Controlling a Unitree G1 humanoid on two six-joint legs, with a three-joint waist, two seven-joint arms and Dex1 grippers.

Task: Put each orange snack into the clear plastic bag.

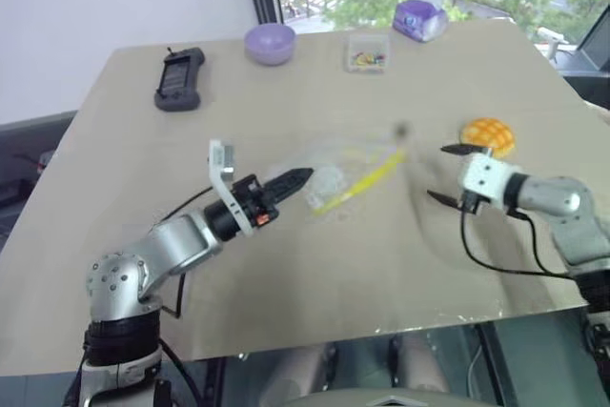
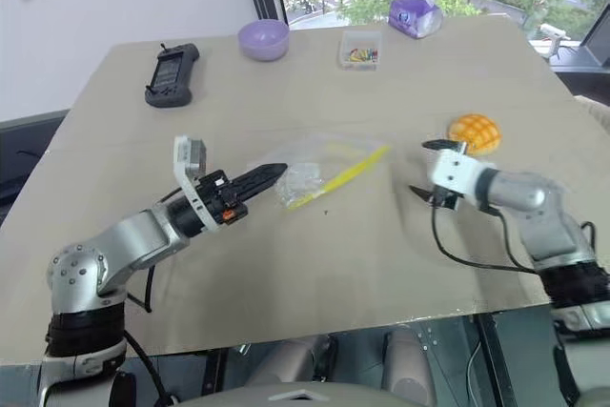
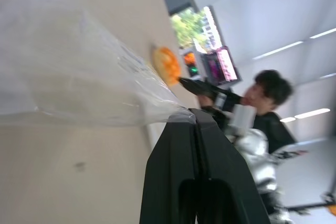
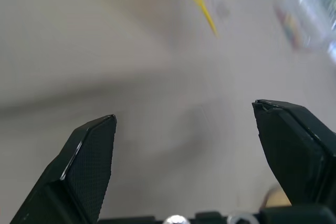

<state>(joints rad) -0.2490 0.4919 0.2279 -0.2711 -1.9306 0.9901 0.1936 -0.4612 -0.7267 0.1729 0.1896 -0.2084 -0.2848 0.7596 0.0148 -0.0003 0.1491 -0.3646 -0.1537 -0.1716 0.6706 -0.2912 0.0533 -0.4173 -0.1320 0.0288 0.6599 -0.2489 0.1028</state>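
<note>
The table [image 1: 286, 274] was beige and took up most of the head views. On it, mid-table, lay the bag [image 1: 348, 173], crinkly and clear, with its yellow zip strip [image 1: 360, 182] marking the long axis: the strip ran diagonally, its near end toward the left arm and its far end pointing away and toward the robot's right. The left gripper [image 1: 297, 178] was clenched on the bag's near-left edge, fingers pressed together with plastic pinched at the tips; the left wrist view showed the film stretching away from the closed fingers [image 3: 197, 145]. The bag thus extended from that gripper toward the table's middle and right.

The right gripper [image 1: 446, 174] was spread wide and held nothing; it hovered over bare table to the right of the bag, clear of the zip's far end. The bun [image 1: 488, 136], round and orange with a grid-scored top, sat on the table just beyond the upper right finger, close to it, whether touching I could not tell. It lay well apart from the bag and outside it.

Along the far edge stood a black handheld device [image 1: 178, 80], a purple bowl [image 1: 270, 43], a small clear box [image 1: 367, 52] of coloured bits, and a purple tissue pack [image 1: 420, 18].
</note>
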